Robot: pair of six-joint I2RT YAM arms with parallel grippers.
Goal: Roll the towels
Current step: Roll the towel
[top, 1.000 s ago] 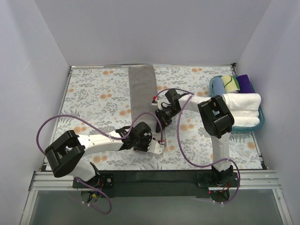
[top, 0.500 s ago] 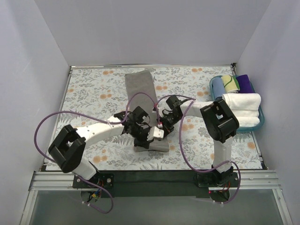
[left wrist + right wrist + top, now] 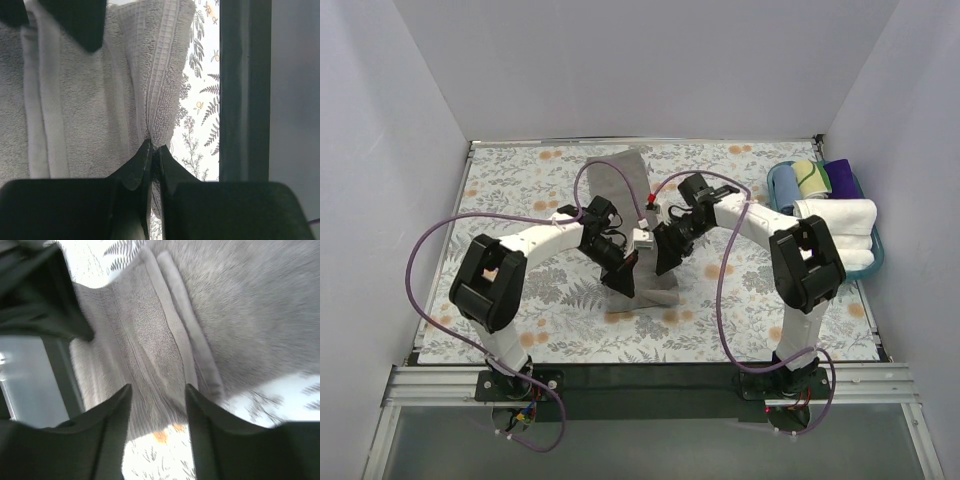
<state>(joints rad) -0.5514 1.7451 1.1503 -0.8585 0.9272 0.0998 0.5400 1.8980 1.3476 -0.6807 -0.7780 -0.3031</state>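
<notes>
A long grey-brown towel point(image 3: 620, 180) lies down the middle of the table, its near end folded and lifted off the cloth. My left gripper point(image 3: 620, 278) is shut on a bunched edge of that near end; in the left wrist view the towel point(image 3: 75, 100) runs up from the pinched jaws point(image 3: 153, 147). My right gripper point(image 3: 665, 262) stands just right of it with its jaws apart. The right wrist view shows the towel's hems point(image 3: 160, 340) beyond the open gripper point(image 3: 157, 390), with nothing between the fingers. The left gripper's dark body shows at the upper left of that view.
A teal basket point(image 3: 773, 182) at the right edge holds rolled towels: white rolls point(image 3: 835, 215), a green-patterned one point(image 3: 810, 175) and a purple one point(image 3: 840, 172). A floral table covering point(image 3: 520, 200) spreads over the whole table. Purple cables loop from both arms.
Both arms rose nearly straight up, carrying the towel's near end up. The left gripper shut on the towel. The right gripper's jaws opened.
</notes>
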